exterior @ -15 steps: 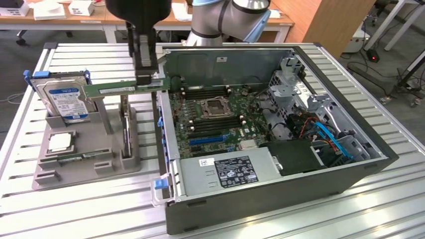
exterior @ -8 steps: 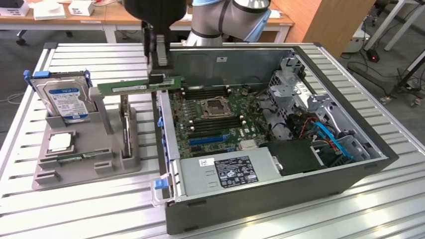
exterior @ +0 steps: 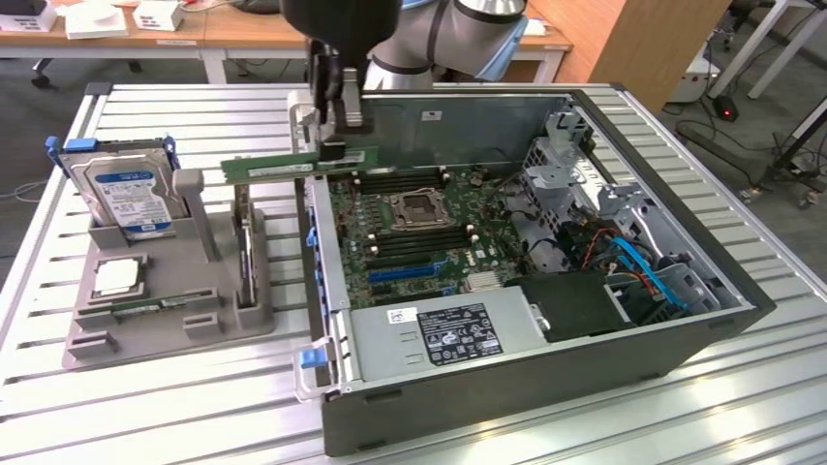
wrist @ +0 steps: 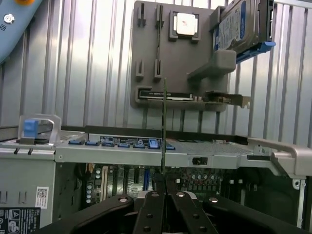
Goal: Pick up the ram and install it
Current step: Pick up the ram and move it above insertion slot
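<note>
Where fingers point(wrist: 156, 191) pinch the ram point(exterior: 265, 167), its end hidden, arm point(exterior: 478, 29) cropped.

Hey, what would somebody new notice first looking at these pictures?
The open computer case, motherboard exposed, dominates the exterior view's right. Above its edge the end effector is shut on the ram, a green stick held in the air. At the exterior view's left, a gray holder carries a blue-labelled hard drive.
</note>
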Controlling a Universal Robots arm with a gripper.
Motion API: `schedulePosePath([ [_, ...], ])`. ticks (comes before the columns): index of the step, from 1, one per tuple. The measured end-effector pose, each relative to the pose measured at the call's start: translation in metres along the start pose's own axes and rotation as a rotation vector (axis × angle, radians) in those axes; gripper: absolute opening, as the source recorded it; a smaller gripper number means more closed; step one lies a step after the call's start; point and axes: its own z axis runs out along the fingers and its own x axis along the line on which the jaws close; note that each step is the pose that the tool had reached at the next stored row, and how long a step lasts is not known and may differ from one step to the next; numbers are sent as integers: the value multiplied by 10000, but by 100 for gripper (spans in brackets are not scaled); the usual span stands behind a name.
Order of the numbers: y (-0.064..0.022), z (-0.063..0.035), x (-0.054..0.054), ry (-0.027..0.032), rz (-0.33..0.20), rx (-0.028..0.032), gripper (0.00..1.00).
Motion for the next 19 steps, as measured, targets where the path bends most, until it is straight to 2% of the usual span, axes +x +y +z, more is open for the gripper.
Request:
schedulePosePath([
  [19, -588, -30, 35, -67, -17, 2, 11],
])
